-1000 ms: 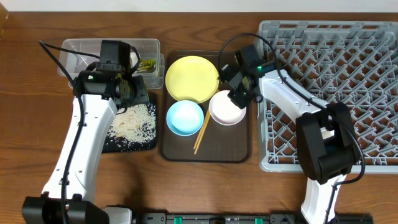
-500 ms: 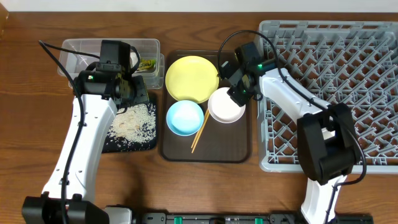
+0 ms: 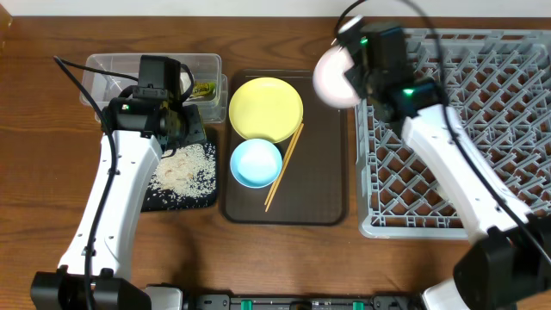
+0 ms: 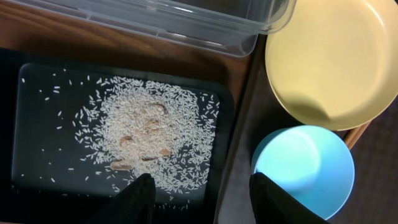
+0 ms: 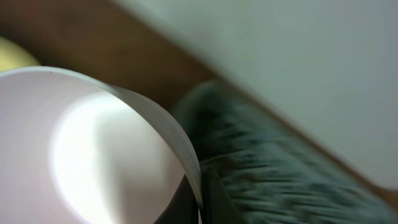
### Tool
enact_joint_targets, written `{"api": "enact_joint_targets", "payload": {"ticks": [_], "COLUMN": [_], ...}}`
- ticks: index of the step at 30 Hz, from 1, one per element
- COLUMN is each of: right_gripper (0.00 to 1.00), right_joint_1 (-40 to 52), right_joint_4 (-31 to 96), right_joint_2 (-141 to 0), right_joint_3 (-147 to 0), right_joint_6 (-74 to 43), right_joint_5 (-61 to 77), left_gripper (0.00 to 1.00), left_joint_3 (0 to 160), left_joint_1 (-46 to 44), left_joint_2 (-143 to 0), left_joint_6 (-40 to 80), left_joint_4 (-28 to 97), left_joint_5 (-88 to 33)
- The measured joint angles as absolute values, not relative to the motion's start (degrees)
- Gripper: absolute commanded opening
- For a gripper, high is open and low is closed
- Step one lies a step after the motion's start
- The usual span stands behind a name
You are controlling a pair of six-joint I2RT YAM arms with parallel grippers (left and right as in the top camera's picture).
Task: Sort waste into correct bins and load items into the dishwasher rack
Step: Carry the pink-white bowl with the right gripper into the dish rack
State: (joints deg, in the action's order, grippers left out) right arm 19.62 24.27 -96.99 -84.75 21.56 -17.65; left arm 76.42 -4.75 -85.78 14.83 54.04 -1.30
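Right claw (image 3: 356,67), shut on the rim of the white-pinkish bowl (image 3: 333,76), holds it aloft, apparently over the far right corner of the brown tray. Left claw (image 4: 208,199), half parted and empty, hovers over rice (image 4: 149,130) in the black tray (image 4: 37,180).

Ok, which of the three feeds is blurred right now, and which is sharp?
Right wrist: heavily smeared; the grey plastic rack is streaks, only the rim of the white-pinkish bowl reads. Overhead: sharp, soft around that held bowl. Left wrist: crisp, single white rice grains on the shallow black tray stand out.
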Motion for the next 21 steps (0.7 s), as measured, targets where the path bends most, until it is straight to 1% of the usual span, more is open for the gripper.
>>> {"api": "enact_joint_targets", "payload": {"ticks": [6, 13, 21], "right_gripper": [0.01, 0.01, 0.01], "right_joint_1": [17.12, 14.79, 13.74], "right_joint_4": [15.27, 5.8, 1.21], "right_joint_2": [-97.54, -104.42, -112.14], "right_joint_3": [-84.95, -84.97, -84.95], "right_joint_6": [25.02, 30.2, 31.59], "right_joint_5": [-31.33, -45.95, -53.54], "left_gripper": [0.52, 0.53, 0.53], "left_joint_3": [76.42, 76.42, 76.42], "left_joint_1": [-4.75, -4.75, -4.75], "left_joint_2": [-85.78, -85.78, -85.78], "left_joint_6": [14.83, 14.83, 14.83], "left_joint_4": [54.06, 54.06, 54.04], "left_joint_5": [-1.3, -1.3, -1.3]}}
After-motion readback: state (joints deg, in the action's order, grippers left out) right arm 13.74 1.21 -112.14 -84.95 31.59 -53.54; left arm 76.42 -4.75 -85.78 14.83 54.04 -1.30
